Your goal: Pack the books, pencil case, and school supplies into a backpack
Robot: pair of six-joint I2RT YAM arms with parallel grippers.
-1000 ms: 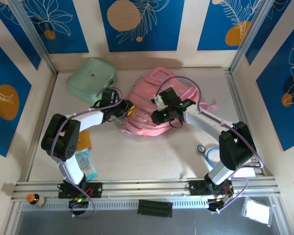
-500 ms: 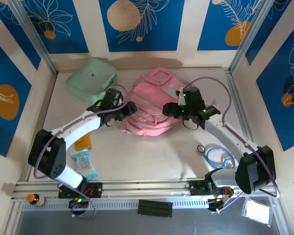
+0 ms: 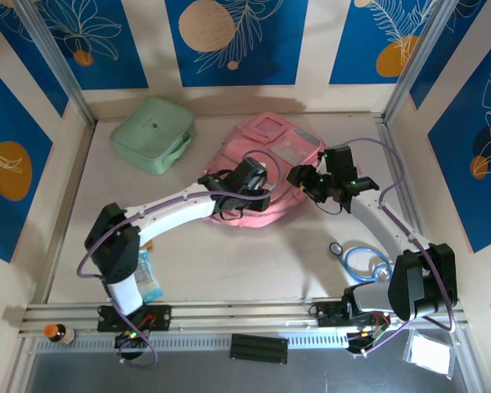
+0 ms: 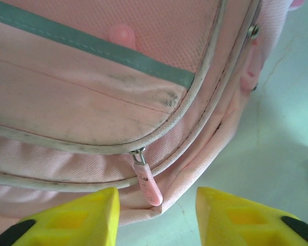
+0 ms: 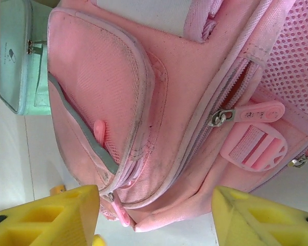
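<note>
The pink backpack lies flat at the middle back of the table, front pockets up. My left gripper hangs open over its near edge. In the left wrist view the yellow fingers stand apart on either side of a pink zipper pull, touching nothing. My right gripper is open at the backpack's right side, facing it; its wrist view takes in the backpack and the same zipper pull near the left finger. The books and the beige pencil case are hidden or out of view.
The mint-green square case sits at the back left, apart from the backpack. A clear packet lies by the left arm's base. A stethoscope lies at the right front. Side walls stand close on both sides.
My left arm has swung right, from the backpack's left side to its near edge. My right gripper has drawn back to the right, off the backpack. The backpack has stayed in place.
</note>
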